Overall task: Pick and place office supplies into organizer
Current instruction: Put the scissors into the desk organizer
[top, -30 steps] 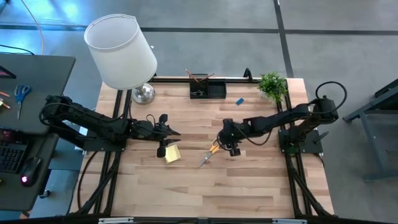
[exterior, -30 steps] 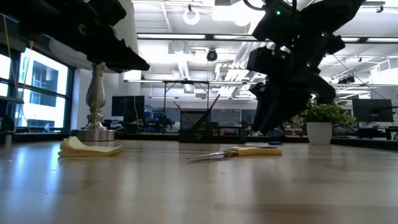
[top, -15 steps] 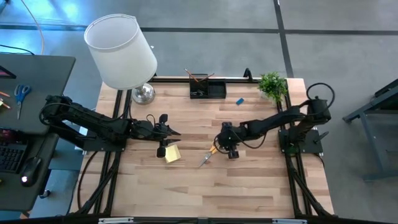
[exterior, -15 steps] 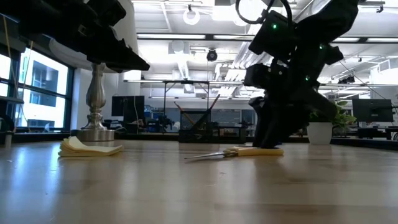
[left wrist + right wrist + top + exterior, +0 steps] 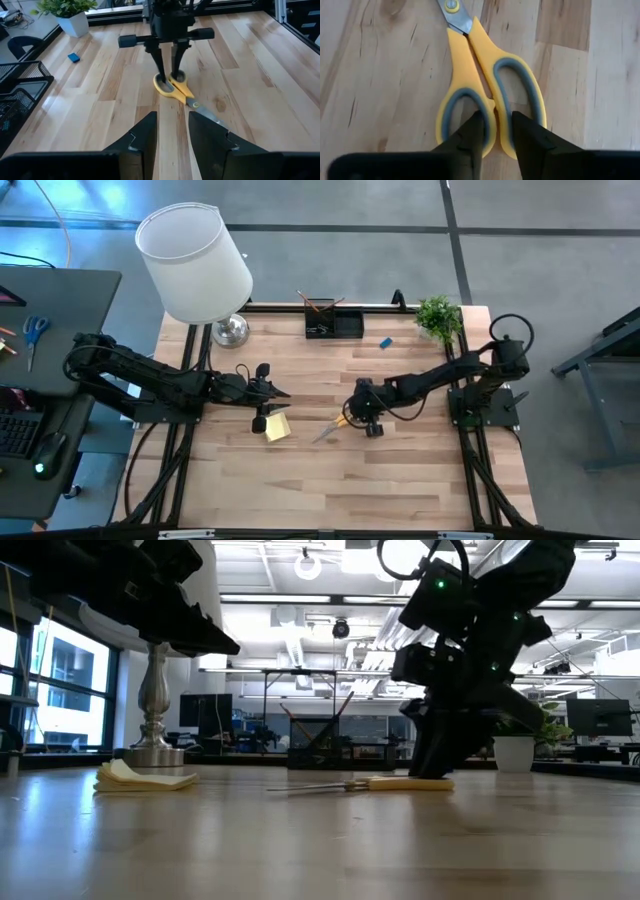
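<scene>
Table centre: right gripper (image 5: 352, 418) down on the scissors (image 5: 334, 424), fingers (image 5: 474, 131) set close together around the bar between the 2 handle loops. Blades run toward 8 o'clock over bare wood.

9 o'clock of the scissors: sticky-note pad (image 5: 277, 427), near; left gripper (image 5: 285, 393) hangs just beyond it, blocking that side.

12 o'clock, table's far edge: organizer (image 5: 333, 325); bare boards between it and the scissors. Lamp (image 5: 196, 265) overhangs the 11 o'clock corner; plant (image 5: 438, 316) at 1 o'clock, blue eraser (image 5: 385, 342) beside it.

6 o'clock: open wood to the near edge.
</scene>
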`<state>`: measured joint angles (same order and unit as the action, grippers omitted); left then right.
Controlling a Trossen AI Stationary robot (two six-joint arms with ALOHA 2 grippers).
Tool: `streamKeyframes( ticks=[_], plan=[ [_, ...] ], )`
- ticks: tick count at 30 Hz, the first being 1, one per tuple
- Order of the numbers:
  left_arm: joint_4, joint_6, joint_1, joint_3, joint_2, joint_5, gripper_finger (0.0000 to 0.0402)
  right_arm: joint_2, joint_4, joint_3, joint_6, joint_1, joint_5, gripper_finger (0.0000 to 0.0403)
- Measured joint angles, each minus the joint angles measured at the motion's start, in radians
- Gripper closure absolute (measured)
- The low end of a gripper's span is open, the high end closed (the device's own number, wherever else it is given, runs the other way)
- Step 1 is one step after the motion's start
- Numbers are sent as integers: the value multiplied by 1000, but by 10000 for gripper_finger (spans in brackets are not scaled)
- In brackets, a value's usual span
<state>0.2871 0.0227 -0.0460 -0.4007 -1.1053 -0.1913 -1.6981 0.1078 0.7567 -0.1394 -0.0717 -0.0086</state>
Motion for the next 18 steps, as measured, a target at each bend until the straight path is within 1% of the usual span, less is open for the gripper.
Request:
streamKeyframes(
  ticks=[3,7,10,14,18],
  plan=[
    [0,0,0,0,0,0,302,0,16,10,-1,-8,11,361],
    [0,0,0,0,0,0,302,-4,74,52,-23,-21,36,364],
    [0,0,0,0,0,0,302,-7,162,101,-43,-29,61,365],
    [0,0,0,0,0,0,302,-5,281,203,-53,-30,86,396],
    [1,0,0,0,0,0,302,-5,399,305,-70,-29,112,402]
  ],
)
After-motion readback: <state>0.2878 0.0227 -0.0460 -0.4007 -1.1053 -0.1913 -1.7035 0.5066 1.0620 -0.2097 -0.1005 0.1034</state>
